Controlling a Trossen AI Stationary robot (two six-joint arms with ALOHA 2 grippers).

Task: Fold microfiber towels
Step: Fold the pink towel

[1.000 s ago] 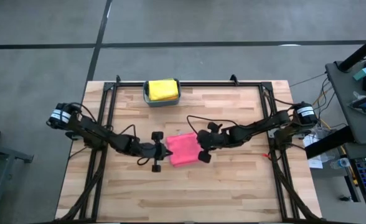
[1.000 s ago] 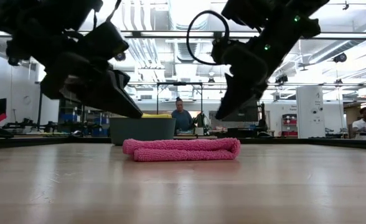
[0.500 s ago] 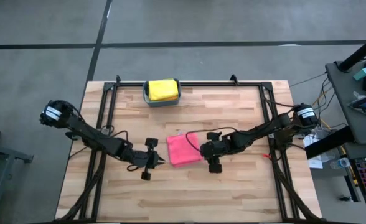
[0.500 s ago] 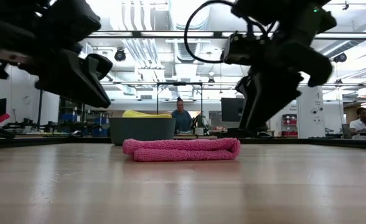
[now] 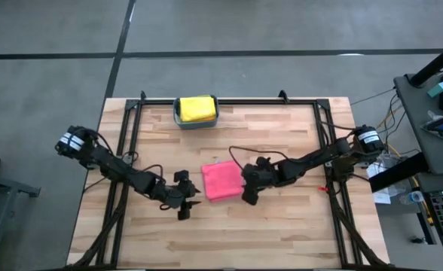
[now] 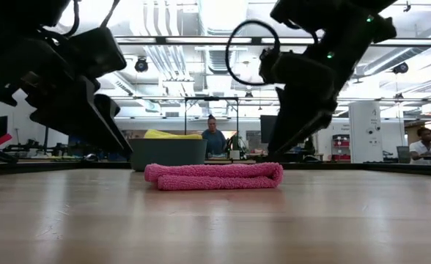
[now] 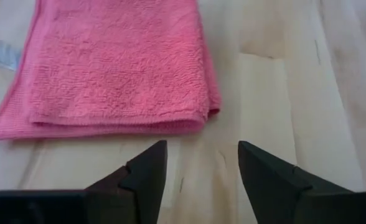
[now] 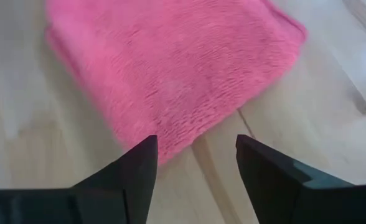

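pink towel (image 5: 221,181) folded, mid-table | left gripper (image 5: 187,203) and right gripper (image 5: 247,193) flanking, jaws open, empty | risk: snagging top layer, undoing fold

**Pink towel lies folded between both arms**

On the wooden tabletop (image 5: 282,135) the pink towel (image 5: 221,181) lies folded near the middle. The left gripper (image 5: 191,203) is just beside its left edge, the right gripper (image 5: 245,194) at its right edge. A yellow towel (image 5: 196,108) sits in the bin (image 5: 197,122) at the far edge.
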